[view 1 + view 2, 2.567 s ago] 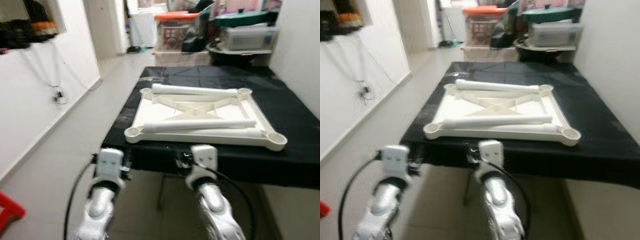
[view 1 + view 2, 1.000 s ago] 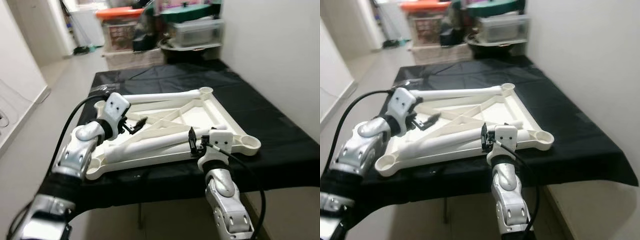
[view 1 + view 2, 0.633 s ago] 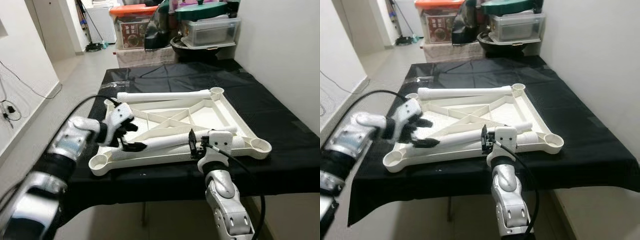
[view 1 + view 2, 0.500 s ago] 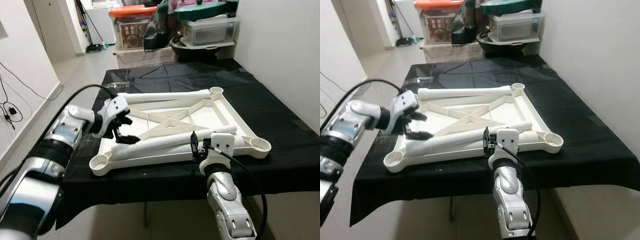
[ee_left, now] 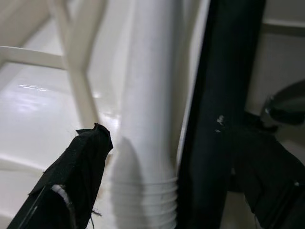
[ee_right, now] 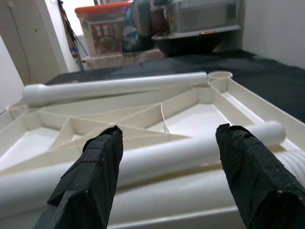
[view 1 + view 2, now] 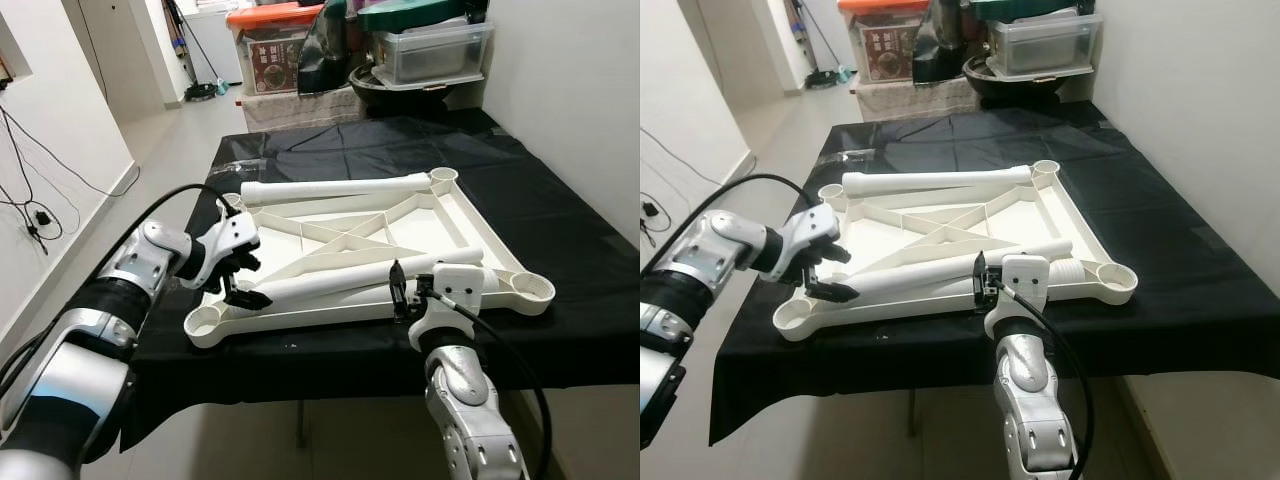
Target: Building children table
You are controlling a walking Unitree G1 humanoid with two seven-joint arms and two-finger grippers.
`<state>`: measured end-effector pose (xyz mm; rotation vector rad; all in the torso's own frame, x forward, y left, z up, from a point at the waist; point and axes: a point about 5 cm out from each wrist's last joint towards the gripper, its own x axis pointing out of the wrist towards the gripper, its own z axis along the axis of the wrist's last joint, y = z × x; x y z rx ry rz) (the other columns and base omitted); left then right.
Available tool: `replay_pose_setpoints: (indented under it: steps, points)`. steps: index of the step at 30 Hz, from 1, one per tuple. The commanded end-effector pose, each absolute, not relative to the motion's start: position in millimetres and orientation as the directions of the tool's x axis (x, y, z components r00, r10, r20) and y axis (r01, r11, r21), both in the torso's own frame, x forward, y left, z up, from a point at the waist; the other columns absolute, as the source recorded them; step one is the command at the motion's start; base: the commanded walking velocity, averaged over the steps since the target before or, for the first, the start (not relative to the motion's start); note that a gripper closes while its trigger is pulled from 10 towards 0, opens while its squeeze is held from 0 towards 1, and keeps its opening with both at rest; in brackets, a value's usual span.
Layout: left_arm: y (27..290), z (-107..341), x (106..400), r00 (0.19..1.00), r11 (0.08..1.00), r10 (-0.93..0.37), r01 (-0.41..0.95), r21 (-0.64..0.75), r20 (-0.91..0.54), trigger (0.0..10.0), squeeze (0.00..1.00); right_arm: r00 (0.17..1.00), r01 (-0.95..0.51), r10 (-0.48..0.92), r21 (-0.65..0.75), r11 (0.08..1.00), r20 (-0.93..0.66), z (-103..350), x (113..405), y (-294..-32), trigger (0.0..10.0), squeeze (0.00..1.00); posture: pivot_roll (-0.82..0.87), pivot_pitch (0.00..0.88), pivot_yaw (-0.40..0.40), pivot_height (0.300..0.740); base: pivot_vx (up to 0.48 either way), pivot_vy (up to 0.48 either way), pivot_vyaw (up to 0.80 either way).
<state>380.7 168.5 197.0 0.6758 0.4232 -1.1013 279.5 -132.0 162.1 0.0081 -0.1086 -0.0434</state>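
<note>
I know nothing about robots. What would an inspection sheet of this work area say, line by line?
Surface: table under a black cloth.
Job's things: white upturned tabletop; one table leg along its far edge, another leg lying slantwise across the near part.
Clutter: a small piece of clear plastic on the cloth by the tabletop's far-left corner.
Grippers: left tool open, its fingers either side of the slanted leg's threaded end; right tool open, at the near edge, facing that leg.
Cables: black cables along both arms; wires on the left wall.
Surroundings: storage boxes and a dark basin beyond the table; tiled floor.
</note>
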Motion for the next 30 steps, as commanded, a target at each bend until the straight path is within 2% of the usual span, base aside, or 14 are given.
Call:
replay_pose_setpoints:
  steps: [1, 15, 24, 25, 30]
  points:
    - [170.7, 189.8, 380.0, 0.398, 0.266, -0.646, 0.917, 0.297, -0.652, 10.0, 0.0, 0.995, 0.042, -0.043, 0.013, 0.999, 0.094, 161.9, 276.9, -132.3, 10.0, 0.0, 0.04, 0.075, 0.101, 0.74, 0.0, 0.0, 0.0]
    - [176.0, 181.2, 384.8, 0.508, 0.294, -0.581, 0.86, 0.417, -0.636, 10.0, 0.0, 0.995, 0.041, -0.041, 0.009, 0.999, 0.093, 169.7, 271.8, -136.6, 10.0, 0.0, 0.02, 0.096, 0.1, 0.74, 0.0, 0.0, 0.0]
    - [175.3, 176.5, 383.9, 0.495, 0.291, -0.583, 0.867, 0.404, -0.644, 10.0, 0.0, 0.994, 0.048, -0.05, 0.015, 0.999, 0.094, 173.3, 269.6, -139.0, 10.0, 0.0, 0.02, 0.12, 0.101, 0.74, 0.0, 0.0, 0.0]
    - [174.7, 175.7, 383.5, 0.49, 0.289, -0.587, 0.871, 0.398, -0.644, 0.0, 0.0, 0.994, 0.051, -0.052, 0.014, 0.999, 0.094, 173.9, 269.1, -139.9, 10.0, 0.0, 0.02, 0.123, 0.101, 0.74, 0.0, 0.0, 0.0]
    - [173.6, 172.4, 382.3, 0.473, 0.285, -0.593, 0.88, 0.38, -0.651, 0.0, 0.0, 0.994, 0.06, -0.061, 0.009, 0.998, 0.088, 173.8, 268.7, -143.2, 10.0, 0.0, 0.02, 0.129, 0.101, 0.74, 0.0, 0.0, 0.0]
